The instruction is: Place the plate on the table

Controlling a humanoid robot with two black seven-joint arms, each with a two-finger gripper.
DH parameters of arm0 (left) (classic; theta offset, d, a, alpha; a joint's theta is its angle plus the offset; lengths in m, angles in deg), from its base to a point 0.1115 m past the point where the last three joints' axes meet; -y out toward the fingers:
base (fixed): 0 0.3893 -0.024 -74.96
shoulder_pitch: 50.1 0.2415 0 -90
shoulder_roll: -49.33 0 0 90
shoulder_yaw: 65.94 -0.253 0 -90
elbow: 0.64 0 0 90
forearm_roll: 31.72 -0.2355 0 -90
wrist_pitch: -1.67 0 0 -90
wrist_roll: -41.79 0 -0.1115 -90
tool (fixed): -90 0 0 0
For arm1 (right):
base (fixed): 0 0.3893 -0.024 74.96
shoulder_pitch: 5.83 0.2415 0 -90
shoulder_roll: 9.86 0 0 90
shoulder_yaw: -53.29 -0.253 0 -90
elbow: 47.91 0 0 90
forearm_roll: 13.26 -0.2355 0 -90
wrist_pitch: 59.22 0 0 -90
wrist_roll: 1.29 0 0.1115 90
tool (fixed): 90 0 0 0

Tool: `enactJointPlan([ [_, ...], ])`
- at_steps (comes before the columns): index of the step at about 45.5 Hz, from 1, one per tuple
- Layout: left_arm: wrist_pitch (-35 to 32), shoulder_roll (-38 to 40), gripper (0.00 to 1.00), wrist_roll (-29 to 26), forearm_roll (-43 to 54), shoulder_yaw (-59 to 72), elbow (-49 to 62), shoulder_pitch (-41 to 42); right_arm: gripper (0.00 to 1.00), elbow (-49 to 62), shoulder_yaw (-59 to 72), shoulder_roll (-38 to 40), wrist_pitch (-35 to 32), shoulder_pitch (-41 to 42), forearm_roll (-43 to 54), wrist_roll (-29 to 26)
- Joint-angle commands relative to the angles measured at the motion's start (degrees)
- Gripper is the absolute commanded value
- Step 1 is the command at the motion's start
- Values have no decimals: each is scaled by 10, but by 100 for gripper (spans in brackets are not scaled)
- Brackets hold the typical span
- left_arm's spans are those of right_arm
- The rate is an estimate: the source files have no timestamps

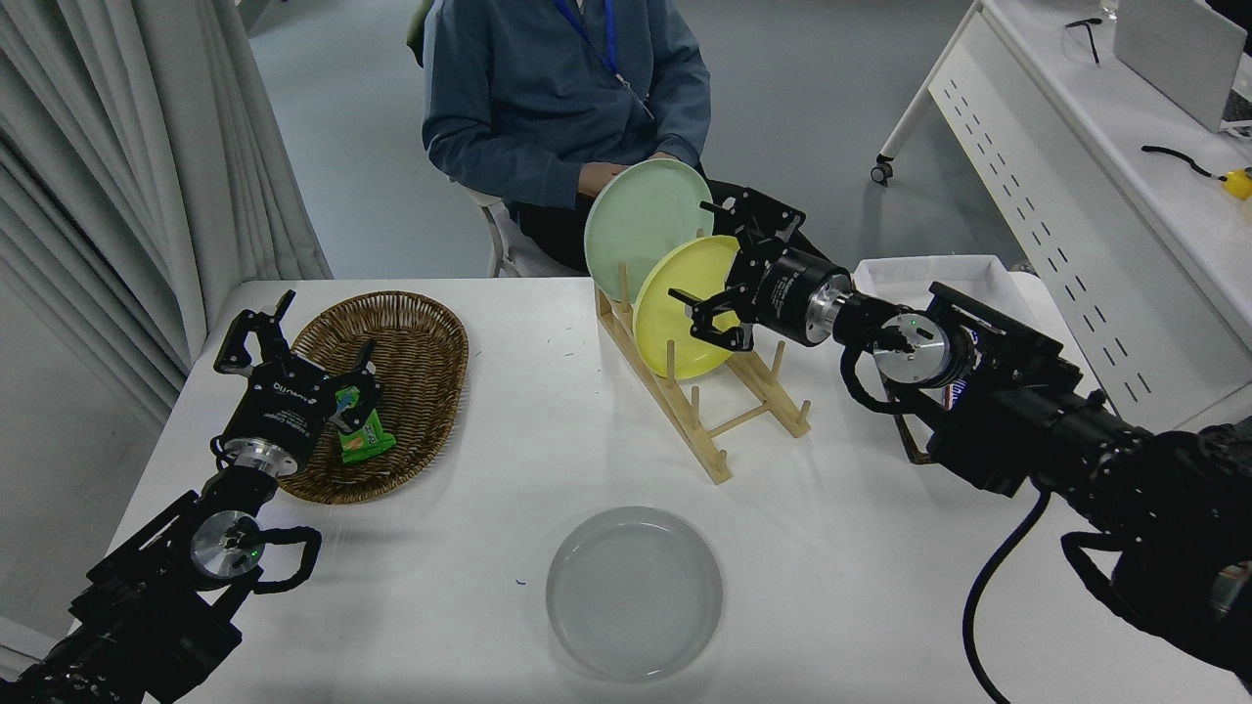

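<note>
The light grey plate (634, 593) lies flat on the white table (489, 469), near the front edge at the middle. My right gripper (711, 266) is far from it, up at the back by the wooden rack (729, 420). It is open, with its fingers spread at the right rim of the yellow plate (675, 318) that stands in the rack. Nothing is held between them. My left gripper (298, 352) stays parked at the lower left, open, over the near edge of the wicker basket (416, 342).
A pale green plate (641, 220) stands in the rack behind the yellow one. A green snack packet (362, 430) lies in the basket. A white cloth-lined tray (939, 284) sits at the back right. A person sits at the far side, one hand behind the green plate.
</note>
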Motion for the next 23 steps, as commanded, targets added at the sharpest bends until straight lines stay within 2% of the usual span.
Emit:
enactJointPlan([
  [1,0,0,100,0,0,0,0,0,99,20,-50,34,-15,-43,13,11],
  [16,0,0,100,0,0,0,0,0,99,4,-104,72,-19,-113,25,13],
  [23,0,0,100,0,0,0,-1,0,99,4,-134,81,-32,-138,32,47],
])
